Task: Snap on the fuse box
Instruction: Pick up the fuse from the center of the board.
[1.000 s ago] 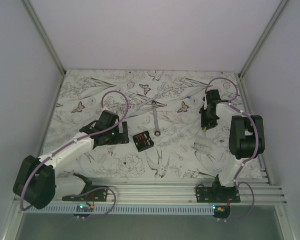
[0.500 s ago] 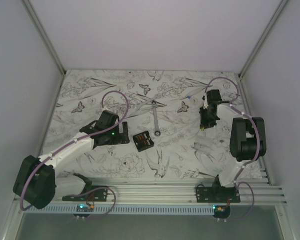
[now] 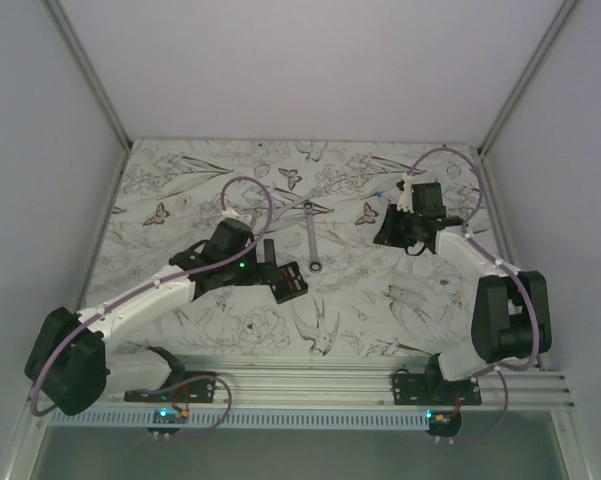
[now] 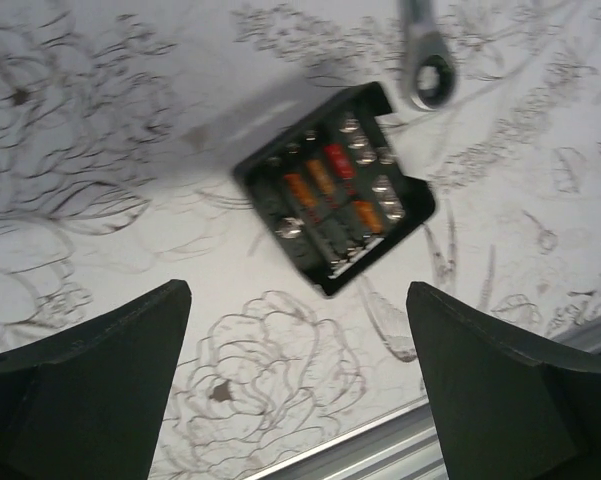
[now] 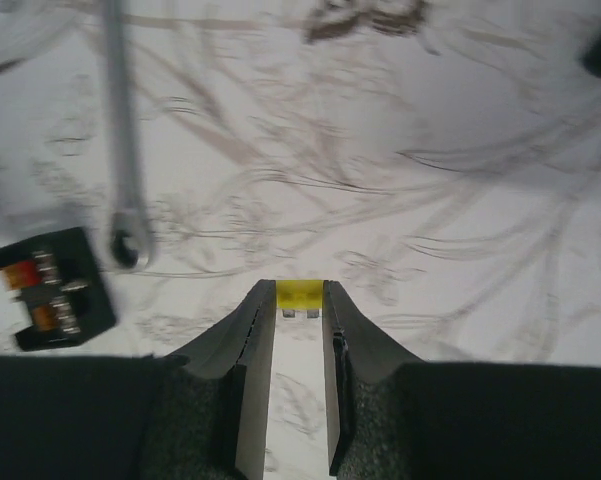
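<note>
Floral tabletop (image 3: 180, 190) — fuse box (image 4: 332, 190) uncovered, right pincer (image 5: 298, 292) gripping yellow fuse (image 5: 299, 297).

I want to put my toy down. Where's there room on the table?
Bare cloth lies between the fuse box and the near rail, and at the far-left corner. Crowded around the fuse box and wrench.

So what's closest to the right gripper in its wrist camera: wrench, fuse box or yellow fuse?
1. yellow fuse, between the fingertips of the right gripper.
2. wrench, up on the left.
3. fuse box, farthest, at the left edge.
</note>
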### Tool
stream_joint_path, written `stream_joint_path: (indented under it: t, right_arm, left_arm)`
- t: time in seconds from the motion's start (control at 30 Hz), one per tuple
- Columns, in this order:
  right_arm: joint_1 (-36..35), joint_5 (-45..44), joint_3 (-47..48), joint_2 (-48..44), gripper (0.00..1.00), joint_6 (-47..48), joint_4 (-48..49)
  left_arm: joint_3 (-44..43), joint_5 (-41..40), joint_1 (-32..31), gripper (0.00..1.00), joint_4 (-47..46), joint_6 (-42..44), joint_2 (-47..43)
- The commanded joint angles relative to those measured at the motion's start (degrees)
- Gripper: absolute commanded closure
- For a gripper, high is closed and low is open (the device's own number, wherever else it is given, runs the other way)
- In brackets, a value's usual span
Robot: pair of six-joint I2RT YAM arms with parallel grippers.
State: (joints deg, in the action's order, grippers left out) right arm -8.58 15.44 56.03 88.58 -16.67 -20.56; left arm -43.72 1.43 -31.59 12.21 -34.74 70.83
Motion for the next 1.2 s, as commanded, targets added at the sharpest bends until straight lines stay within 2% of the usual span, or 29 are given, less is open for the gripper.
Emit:
stream_joint_path:
  t: [0.0, 0.1, 0.4, 0.57, 0.63, 0.7, 1.17]
  right_arm:
    - [-4.57, 5.82, -1.85, -3.82, 0.79, -7.66, 11.07]
    - [-8.22, 6.73, -3.45, -4.84, 0.79, -11.79, 16.51]
    - [-17.85, 7.39, -5.13, -5.57, 0.78, -20.79, 27.34]
    - [-20.84, 7.84, -5.13, -6.08, 0.78, -22.88, 29.74]
    - [-21.86, 8.05, -4.8, -6.09, 0.78, -22.9, 29.65]
    - [-22.77, 8.03, -5.0, -6.34, 0.78, -23.39, 30.18]
    - [-25.87, 8.11, -5.32, -8.54, 0.78, -24.47, 30.42]
  left_arm:
    - [-0.1, -2.66, -4.13, 0.07, -7.84, -4.27, -0.82]
    - [1.5, -4.61, -6.93, 0.09, -15.23, -6.45, -1.8]
    - [3.73, -12.5, -13.98, 0.2, -30.32, -2.72, -2.46]
    - [4.08, -13.63, -16.17, 0.33, -36.17, 0.14, -1.06]
    - [4.45, -14.36, -16.66, 0.45, -37.82, 1.08, -0.78]
    - [4.5, -14.97, -16.66, 0.52, -38.81, 1.78, -0.42]
    - [3.91, -18.06, -16.69, 0.61, -40.8, 3.5, 1.42]
